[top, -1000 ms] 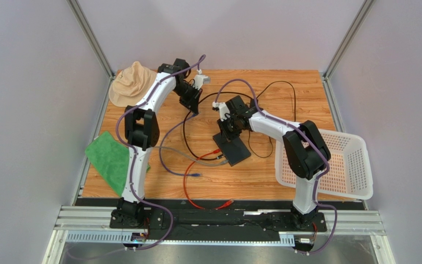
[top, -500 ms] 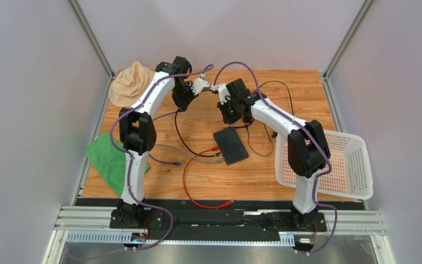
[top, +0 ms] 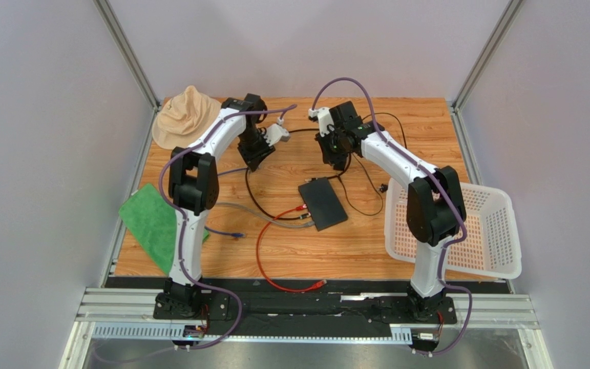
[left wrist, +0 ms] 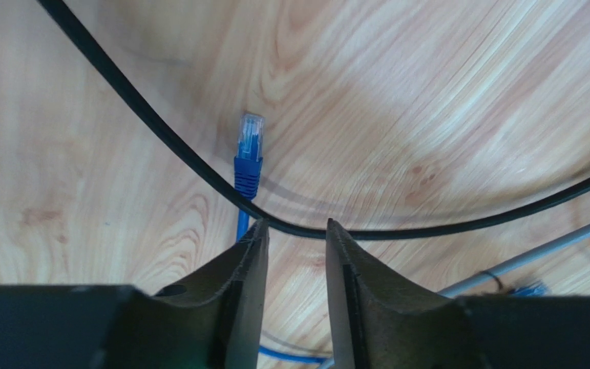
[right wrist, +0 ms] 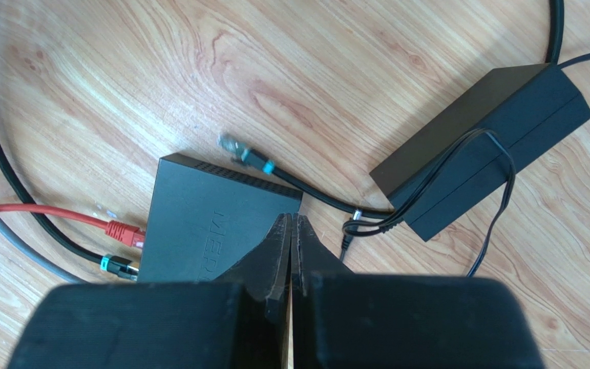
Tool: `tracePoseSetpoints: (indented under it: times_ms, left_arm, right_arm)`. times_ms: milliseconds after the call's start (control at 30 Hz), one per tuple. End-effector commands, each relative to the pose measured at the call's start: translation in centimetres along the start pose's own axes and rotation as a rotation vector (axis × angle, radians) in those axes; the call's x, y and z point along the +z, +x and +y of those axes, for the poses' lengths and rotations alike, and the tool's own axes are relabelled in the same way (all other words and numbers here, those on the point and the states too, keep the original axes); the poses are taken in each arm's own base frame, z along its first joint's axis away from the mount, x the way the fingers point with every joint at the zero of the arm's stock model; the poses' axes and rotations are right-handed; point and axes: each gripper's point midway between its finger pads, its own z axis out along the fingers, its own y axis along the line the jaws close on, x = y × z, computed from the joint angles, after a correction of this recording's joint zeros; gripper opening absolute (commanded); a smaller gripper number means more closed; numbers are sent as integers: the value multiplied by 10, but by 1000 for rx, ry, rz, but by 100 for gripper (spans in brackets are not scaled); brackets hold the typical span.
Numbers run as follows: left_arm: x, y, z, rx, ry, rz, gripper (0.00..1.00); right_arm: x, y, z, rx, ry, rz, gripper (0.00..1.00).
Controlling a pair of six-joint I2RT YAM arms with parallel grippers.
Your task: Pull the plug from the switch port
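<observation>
The right hand [right wrist: 290,219] hangs above the bench [top: 367,254] with its two fingers pressed flat together and nothing between them. Directly beneath it lies the switch [right wrist: 209,219], a flat black box near the middle of the bench. A red plug [right wrist: 125,231] and a black plug with a teal ring [right wrist: 113,267] sit side by side at its socket edge, both apparently seated. A second teal-banded plug [right wrist: 248,159] lies loose on the wood at the switch's far edge. The power adapter [right wrist: 490,142] rests just beyond it.

Just left of the middle, the left hand [left wrist: 294,227] is parted by a narrow gap and grips nothing. A black cable [left wrist: 159,131] sweeps past its fingertips, and a blue plug [left wrist: 250,146] lies free on the bench just ahead.

Neither hand is at the sockets, so the pull itself looks not yet begun on the plugs that remain. The next move would call for one hand to open, drop to the socket edge and close on a plug's body. It would then draw straight out along the port, probably with the other hand steadying the light box.

Pale letters reading "MER" show on the switch's lid; the rest is hidden behind the fingers.
</observation>
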Motion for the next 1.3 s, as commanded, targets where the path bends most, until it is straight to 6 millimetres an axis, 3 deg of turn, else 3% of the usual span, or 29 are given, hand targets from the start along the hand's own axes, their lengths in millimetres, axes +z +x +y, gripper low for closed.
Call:
tracePoseSetpoints:
  times_ms: [0,67,100,133,167,200,233,267,333,367,400,433,500,600,633,700,867,1067,1167,1267]
  left_arm:
    - [-71,-76,-7,18,-19,-339,43]
    - [-89,-97,-28,-23,71,-452,45]
    - [-101,-104,-39,-46,104,-499,45]
    - [-95,-103,-50,-91,168,-507,45]
    - [-99,-114,-66,-153,263,-566,45]
    - [-101,-116,-76,-181,311,-587,45]
    - [-86,-111,-87,-232,375,-564,45]
    - [-83,-115,-91,-300,420,-574,45]
    - [-61,-111,-100,-381,491,-530,45]
    - [-56,-111,-105,-419,530,-515,45]
    - [-42,-109,-106,-442,547,-485,45]
    - [-33,-107,-106,-460,547,-462,43]
    - [-15,-102,-107,-463,512,-409,39]
    - [2,-94,-116,-454,521,-360,22]
    - [9,-89,-115,-467,498,-333,11]
    - [17,-86,-116,-470,501,-312,1]
    - [22,-92,-123,-465,550,-313,0]
    - [52,-99,-137,-485,612,-267,0]
    - [58,-107,-137,-486,651,-270,0]
    - [63,-116,-124,-474,622,-288,0]
  right_arm:
    - [-24,-12,5,-73,15,-31,1]
    - [-31,1,4,-73,31,-5,7]
    - [-31,11,4,-73,28,19,18]
    - [-32,18,2,-71,37,37,24]
    - [-28,38,4,-67,34,86,27]
    - [-36,41,4,-70,41,80,31]
    - [-40,46,7,-73,34,83,38]
    - [-41,63,10,-81,19,114,42]
    - [-56,67,19,-107,-17,97,55]
    - [-60,70,19,-124,-19,93,58]
    - [-58,89,21,-124,-23,122,61]
    - [-63,89,20,-128,-10,102,62]
    - [-60,103,23,-85,-10,118,63]
    - [-54,120,30,32,-26,142,61]
    - [-54,120,30,56,-22,130,61]
    - [-53,114,30,50,-27,102,60]
    - [-44,115,37,38,-86,131,59]
    - [-27,133,42,82,-118,206,53]
    - [-21,131,43,90,-121,219,54]
    - [-15,122,47,73,-122,208,54]
